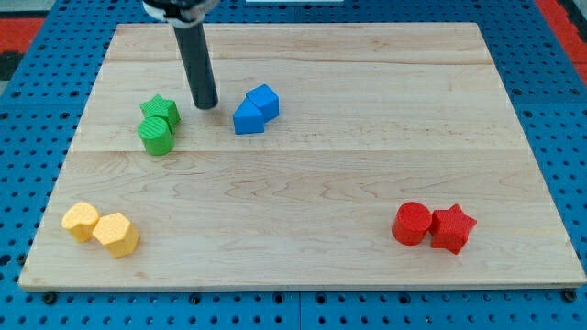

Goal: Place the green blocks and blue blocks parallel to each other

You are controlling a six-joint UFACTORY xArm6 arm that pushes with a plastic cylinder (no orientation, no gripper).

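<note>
The pale wooden bench [367, 137] filled most of the view, resting on a blue pegboard surface [559, 110] that showed around its edges; its broad middle and the view's top right lay bare, leaving plenty of room to slide blocks. The dark rod came down from the view's top, its upper end cut off by the frame, and my tip [205, 105] rested on the wood between the green pair and the blue pair, nearer the green. There were no fingers to speak of, only the plain rod. The blue cube-like block [264, 100] touched the blue wedge-like block [247, 118], whose exact shape was hard to make out. The green star block [160, 108] sat against the green cylinder [157, 136] just below it. Near the view's bottom left corner two yellow blocks, a roundish one [81, 221] and a hexagonal one [117, 234], sat touching, close to the edge. At the bottom right the red cylinder [412, 223] touched the red star block [452, 227].
</note>
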